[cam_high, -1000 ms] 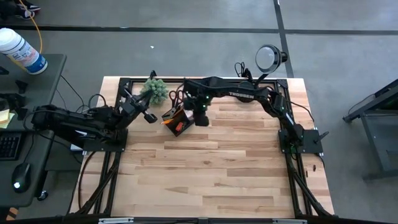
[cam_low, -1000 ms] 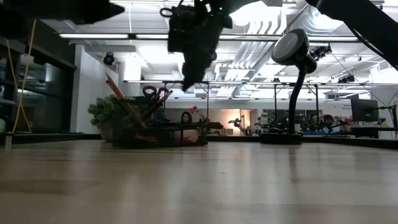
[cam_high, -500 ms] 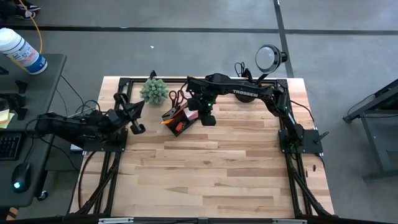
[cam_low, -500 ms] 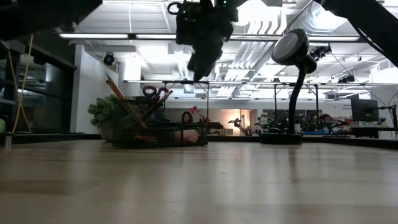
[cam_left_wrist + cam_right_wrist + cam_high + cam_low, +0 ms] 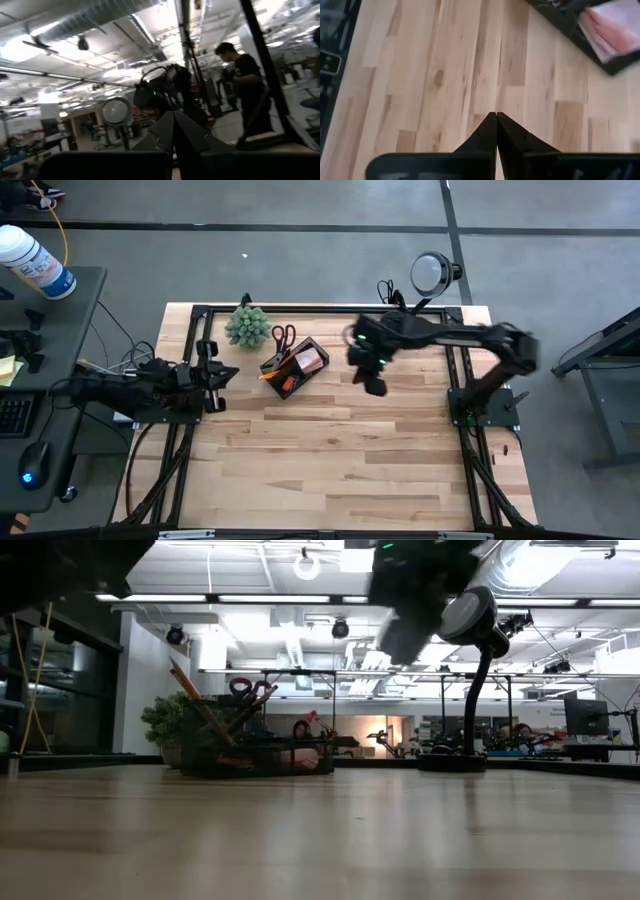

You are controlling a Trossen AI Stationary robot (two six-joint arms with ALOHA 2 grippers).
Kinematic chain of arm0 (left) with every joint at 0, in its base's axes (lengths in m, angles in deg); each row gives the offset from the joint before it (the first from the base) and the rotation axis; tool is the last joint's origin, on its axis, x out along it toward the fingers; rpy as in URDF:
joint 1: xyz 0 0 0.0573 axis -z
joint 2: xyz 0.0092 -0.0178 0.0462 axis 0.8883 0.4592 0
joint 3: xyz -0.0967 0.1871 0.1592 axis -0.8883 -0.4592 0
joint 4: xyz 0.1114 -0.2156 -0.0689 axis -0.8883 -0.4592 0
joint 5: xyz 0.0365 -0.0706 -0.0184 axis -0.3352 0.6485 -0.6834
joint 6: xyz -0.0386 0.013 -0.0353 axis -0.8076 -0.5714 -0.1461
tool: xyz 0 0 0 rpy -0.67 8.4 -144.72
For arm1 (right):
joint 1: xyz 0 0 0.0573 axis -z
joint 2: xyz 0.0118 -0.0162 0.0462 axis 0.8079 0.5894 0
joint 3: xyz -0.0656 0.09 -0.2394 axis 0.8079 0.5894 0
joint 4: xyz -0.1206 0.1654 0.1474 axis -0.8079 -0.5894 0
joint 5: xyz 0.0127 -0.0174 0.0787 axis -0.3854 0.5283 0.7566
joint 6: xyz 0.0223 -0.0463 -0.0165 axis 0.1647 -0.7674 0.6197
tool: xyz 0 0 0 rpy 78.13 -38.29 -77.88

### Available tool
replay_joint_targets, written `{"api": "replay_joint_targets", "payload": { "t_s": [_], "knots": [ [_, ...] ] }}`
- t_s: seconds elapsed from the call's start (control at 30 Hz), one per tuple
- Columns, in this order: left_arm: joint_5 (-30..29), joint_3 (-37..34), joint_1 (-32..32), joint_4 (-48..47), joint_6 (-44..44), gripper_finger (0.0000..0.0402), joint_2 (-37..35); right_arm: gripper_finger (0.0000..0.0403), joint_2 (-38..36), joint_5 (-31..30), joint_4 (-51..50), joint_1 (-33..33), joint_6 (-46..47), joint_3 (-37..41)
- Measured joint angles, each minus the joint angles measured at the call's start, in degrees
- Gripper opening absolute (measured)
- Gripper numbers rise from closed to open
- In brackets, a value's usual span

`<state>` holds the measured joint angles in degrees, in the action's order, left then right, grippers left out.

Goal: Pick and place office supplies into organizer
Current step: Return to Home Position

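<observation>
Seen from above, a wooden table (image 5: 340, 460) is shown with the black organizer (image 5: 295, 368) set at about 11 o'clock from the table's centre. Red-handled scissors (image 5: 283, 337) are stood in its 11 o'clock end, a pink sticky-note pad (image 5: 311, 360) is held in its 2 o'clock part, and orange pencils (image 5: 270, 375) are leaned out toward 8 o'clock. A green plant (image 5: 247, 326) is placed at 10 o'clock from the organizer, and a round-headed lamp (image 5: 435, 272) is seen at the table's 1 o'clock corner. The right gripper (image 5: 373, 385) is held above the table at 3 o'clock from the organizer, apart from it and blurred. The left gripper (image 5: 220, 373) is kept at the table's 9 o'clock edge, on a folded arm. From table height, the organizer is seen resting on the wood with scissors and pencils standing up out of it, the plant just beside it and the lamp farther off. In the left wrist view, the fingers (image 5: 165, 132) are pressed together with nothing between them, and a person (image 5: 246, 85) in a dark shirt is seen in the room beyond. In the right wrist view, the fingers (image 5: 487, 132) are likewise closed on nothing over bare wood, with the organizer's corner and the pink pad caught ahead.
</observation>
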<state>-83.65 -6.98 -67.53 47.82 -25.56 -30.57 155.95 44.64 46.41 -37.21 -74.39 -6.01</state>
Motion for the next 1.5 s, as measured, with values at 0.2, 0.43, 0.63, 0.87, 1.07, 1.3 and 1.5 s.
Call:
{"api": "replay_joint_targets", "payload": {
  "t_s": [0.2,0.43,0.63,0.87,1.07,1.3,1.5],
  "knots": [
    [1.7,0.0,0.0,-8.4,-2.6,0.0,-5.5,0.0,-16.0,-5.6,8.0,-3.0,9.3,14.5],
    [0.6,0.0,0.0,-10.4,-4.9,0.0,-6.1,0.0,-29.8,-9.2,9.1,-4.8,17.1,23.3],
    [0.5,0.0,0.0,-14.9,-5.0,0.0002,-6.1,0.0,-44.9,-12.6,11.6,-7.1,25.2,33.6],
    [0.5,0.0,0.0,-20.4,-4.9,0.0002,-6.1,0.0,-58.4,-15.7,22.1,-9.3,30.0,42.5],
    [0.5,0.0,0.0,-23.2,-4.9,0.0001,-6.1,0.0,-63.6,-23.2,39.2,-9.3,32.3,52.3],
    [0.5,0.0,0.0,-24.8,-4.9,0.0003,-6.1,0.0,-64.3,-24.2,70.5,-9.3,39.7,65.8],
    [0.5,0.0,0.0,-24.7,-4.9,0.0001,-6.1,0.0,-66.1,-25.8,84.2,-9.6,43.2,70.9]
  ]
}}
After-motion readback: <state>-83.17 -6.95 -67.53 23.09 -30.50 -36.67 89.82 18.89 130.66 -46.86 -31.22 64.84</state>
